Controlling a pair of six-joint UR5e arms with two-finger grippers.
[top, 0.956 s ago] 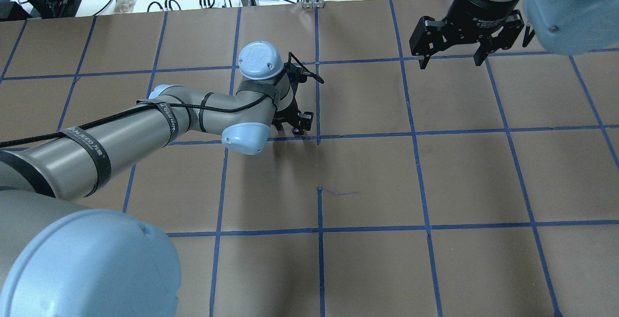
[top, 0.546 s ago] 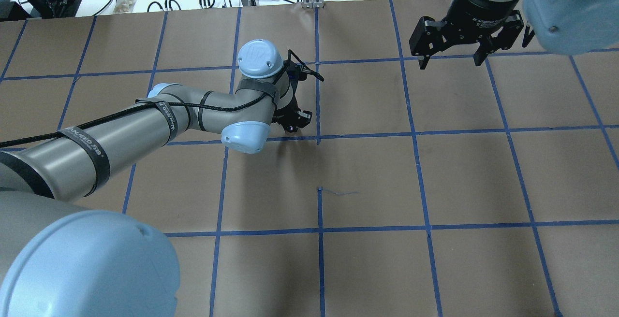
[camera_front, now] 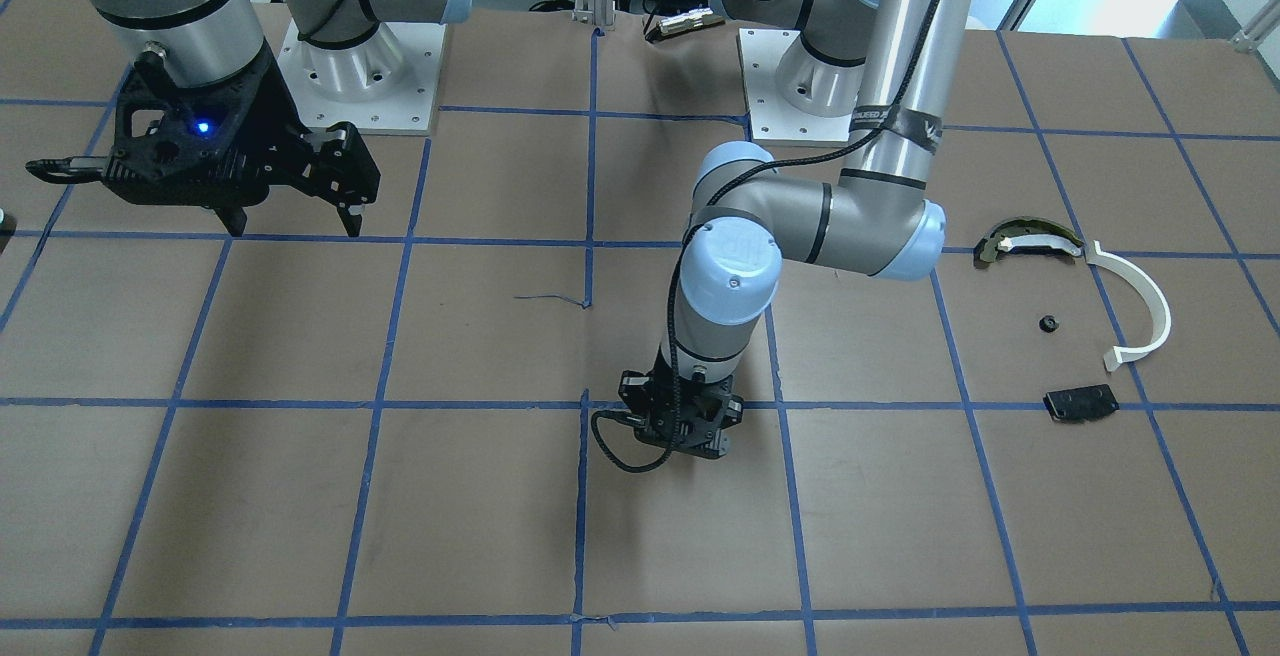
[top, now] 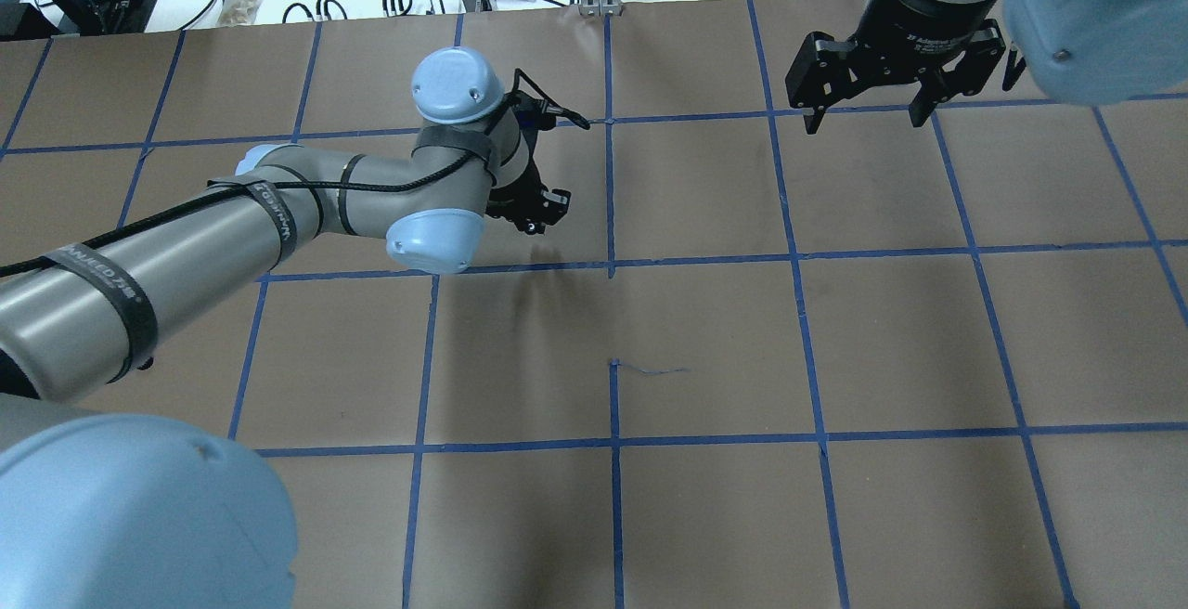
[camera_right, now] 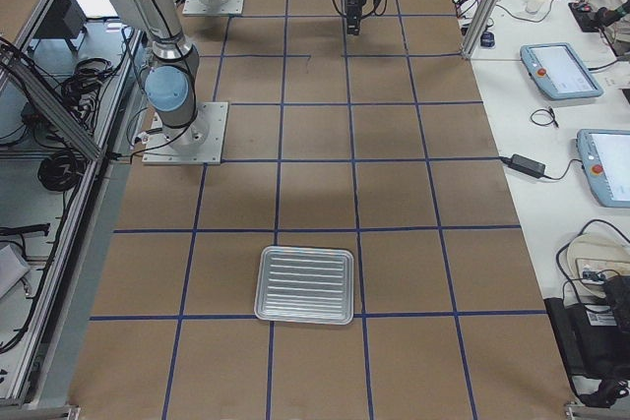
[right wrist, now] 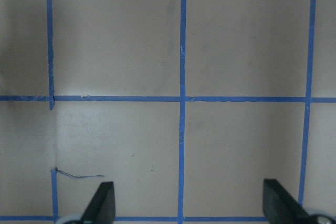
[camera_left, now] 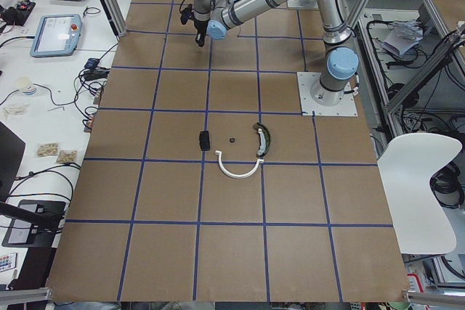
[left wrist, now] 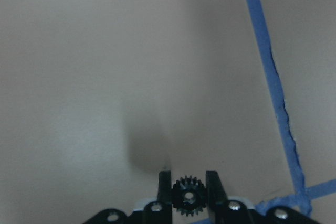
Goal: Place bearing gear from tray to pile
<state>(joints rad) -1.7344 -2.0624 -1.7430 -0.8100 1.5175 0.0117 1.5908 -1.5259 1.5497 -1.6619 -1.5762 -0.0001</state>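
1. The bearing gear (left wrist: 188,196) is pinched between the closed-in fingers of the left gripper (left wrist: 188,178), with its toothed face and bore turned toward the wrist camera.
2. It is held over the table (top: 705,498), well apart from the pile (camera_front: 1075,331) and the tray (camera_right: 305,285).
3. The right gripper (top: 864,123) is spread wide, and nothing is held in it.

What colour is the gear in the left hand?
Black; the gear shows best in the left wrist view.

The left arm (top: 167,242) reaches over mid-table, wrist bent downward, the left gripper (left wrist: 188,178) pinching the bearing gear (left wrist: 188,196), while the right gripper (top: 865,123) hangs spread wide, seemingly raised.
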